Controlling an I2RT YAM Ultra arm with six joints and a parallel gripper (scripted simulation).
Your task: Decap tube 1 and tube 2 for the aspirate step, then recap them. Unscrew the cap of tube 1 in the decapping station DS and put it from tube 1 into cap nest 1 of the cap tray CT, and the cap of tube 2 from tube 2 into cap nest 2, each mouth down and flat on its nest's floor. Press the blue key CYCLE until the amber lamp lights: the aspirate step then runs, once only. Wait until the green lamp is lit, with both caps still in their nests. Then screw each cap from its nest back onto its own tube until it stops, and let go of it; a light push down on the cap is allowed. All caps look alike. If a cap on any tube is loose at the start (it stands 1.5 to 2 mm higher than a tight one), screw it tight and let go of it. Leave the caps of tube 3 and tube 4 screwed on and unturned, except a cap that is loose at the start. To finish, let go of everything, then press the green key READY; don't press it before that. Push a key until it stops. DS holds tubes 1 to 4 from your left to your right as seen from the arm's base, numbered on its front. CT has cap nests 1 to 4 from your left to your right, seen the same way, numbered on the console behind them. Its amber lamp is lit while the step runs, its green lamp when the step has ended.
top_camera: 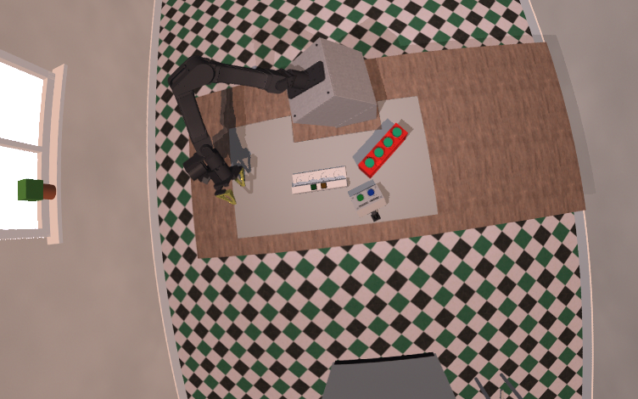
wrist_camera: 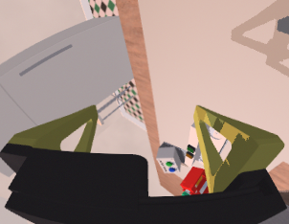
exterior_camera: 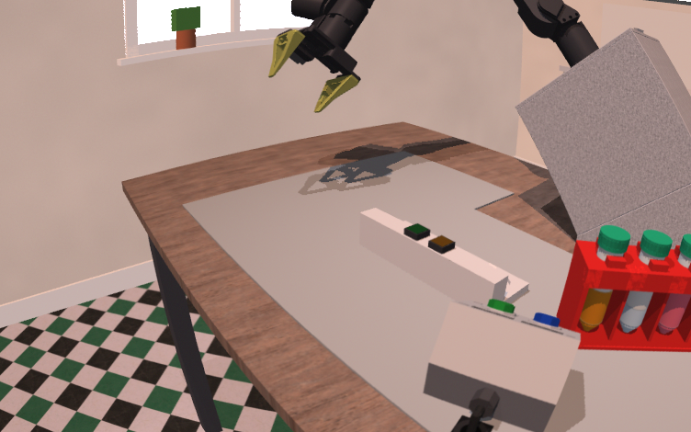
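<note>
The red decapping station (top_camera: 382, 148) stands on the grey mat and holds several tubes, each with a green cap (exterior_camera: 613, 238) on it. It also shows in the exterior view (exterior_camera: 653, 300) and small in the wrist view (wrist_camera: 194, 181). The white cap tray with its console (top_camera: 319, 178) lies mid-mat; its nests look empty and both lamps (exterior_camera: 428, 237) are dark. The key box (top_camera: 366, 195) carries a green key (exterior_camera: 500, 305) and a blue key (exterior_camera: 546, 319). My gripper (exterior_camera: 311, 72) is open and empty, high above the mat's left end, far from the tubes (top_camera: 235, 188).
A big grey block (top_camera: 333, 84) stands at the arm's base behind the mat. A black plug (top_camera: 375, 216) sticks out of the key box's front. The table's edge is close to the gripper's side.
</note>
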